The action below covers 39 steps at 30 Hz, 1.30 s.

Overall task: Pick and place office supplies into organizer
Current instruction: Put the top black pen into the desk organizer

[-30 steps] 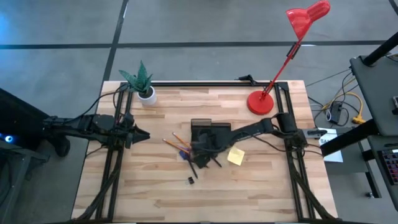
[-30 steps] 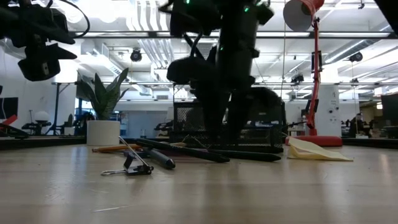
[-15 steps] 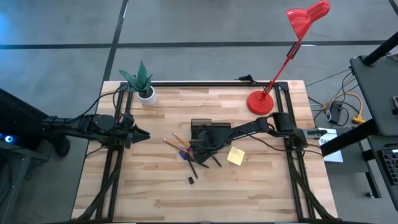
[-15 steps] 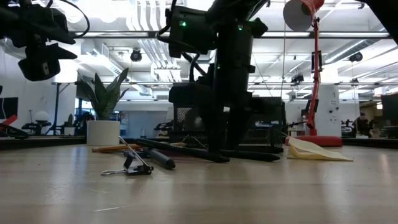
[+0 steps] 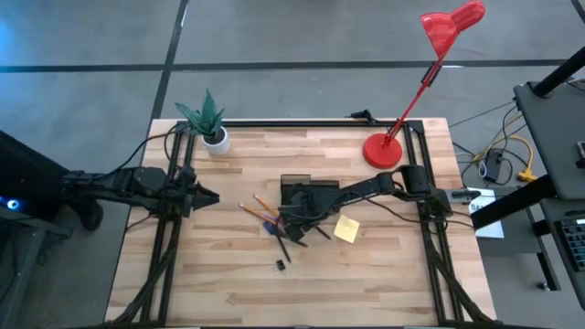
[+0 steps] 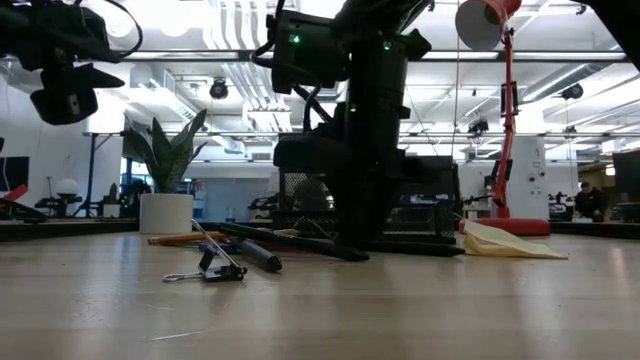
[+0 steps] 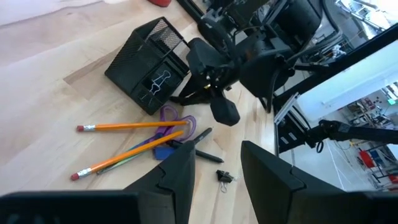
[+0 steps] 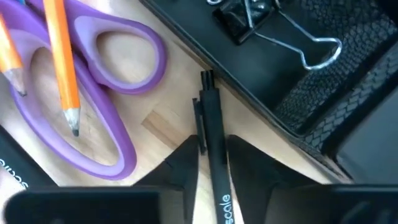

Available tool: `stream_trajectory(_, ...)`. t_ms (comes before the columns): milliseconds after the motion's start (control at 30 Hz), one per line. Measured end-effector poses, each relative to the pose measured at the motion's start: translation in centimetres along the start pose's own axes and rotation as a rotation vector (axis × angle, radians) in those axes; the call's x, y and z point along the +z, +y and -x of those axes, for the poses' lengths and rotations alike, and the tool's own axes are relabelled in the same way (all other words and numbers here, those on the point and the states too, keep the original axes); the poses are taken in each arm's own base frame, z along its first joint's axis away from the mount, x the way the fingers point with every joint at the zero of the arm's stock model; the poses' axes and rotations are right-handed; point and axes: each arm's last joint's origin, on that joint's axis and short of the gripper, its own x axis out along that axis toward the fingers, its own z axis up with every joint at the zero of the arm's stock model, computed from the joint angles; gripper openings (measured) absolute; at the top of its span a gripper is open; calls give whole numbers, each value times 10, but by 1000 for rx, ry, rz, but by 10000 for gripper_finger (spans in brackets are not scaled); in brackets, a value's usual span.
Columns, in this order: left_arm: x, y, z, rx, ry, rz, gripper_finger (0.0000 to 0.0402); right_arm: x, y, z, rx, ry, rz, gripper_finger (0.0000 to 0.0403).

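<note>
My right gripper (image 8: 213,163) is down on the table just in front of the black mesh organizer (image 5: 306,190) and is shut on a dark pen (image 8: 210,124). Purple-handled scissors (image 8: 106,106) and orange pencils (image 8: 62,56) lie right beside it. A binder clip (image 8: 273,31) lies inside the organizer. A yellow sticky-note pad (image 5: 346,229) lies flat to the right, and a small black clip (image 5: 281,265) lies nearer the front edge. My left gripper (image 5: 212,197) hangs open above the table's left side, with nothing between its fingers. My right gripper pinches the pen's shaft (image 8: 214,155) between its two fingers, a little behind the clip end (image 8: 205,87). The fingers come from above, pointing down, and lie across the pen. The pen lies on the table along the organizer's near wall.
A red desk lamp (image 5: 382,149) stands at the far right and a white plant pot (image 5: 216,139) at the far left. Another dark pen (image 6: 250,255) lies near the pencils. The wood toward the front edge is bare apart from the small clip.
My right gripper has come down onto the table in front of the organizer, and its fingers have drawn together on the dark pen. The pen lies slightly to the right of where it was.
</note>
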Motion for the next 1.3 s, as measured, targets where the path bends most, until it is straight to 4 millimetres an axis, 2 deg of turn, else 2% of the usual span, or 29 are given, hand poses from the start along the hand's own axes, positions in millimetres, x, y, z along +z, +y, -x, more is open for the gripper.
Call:
stream_trajectory(133,0,0,1,-3,-2,-35,116,-1,1,0,0,-1,53,34)
stream_trajectory(267,1,-1,2,-14,-9,-39,116,-3,5,2,40,21,93,26)
stream_trajectory(433,1,-1,6,-33,-22,-37,116,-5,27,13,183,-10,101,26)
stream_trajectory(600,1,0,11,-56,-42,-35,116,-6,52,38,325,-111,75,24)
stream_trajectory(667,2,0,13,-66,-51,-33,116,-6,59,48,332,-179,46,24)
stream_trajectory(833,2,1,16,-85,-68,-31,116,-4,72,83,296,-462,-31,24)
stream_trajectory(1033,1,1,18,-92,-75,-30,116,17,67,131,67,-901,-156,24)
stream_trajectory(1133,1,1,18,-90,-78,-53,116,33,58,149,-50,-1030,-200,24)
stream_trajectory(1200,2,1,18,-86,-79,-86,116,43,49,150,-125,-1046,-194,24)
stream_trajectory(1300,1,1,17,-80,-78,-122,116,56,35,137,-193,-1030,-209,24)
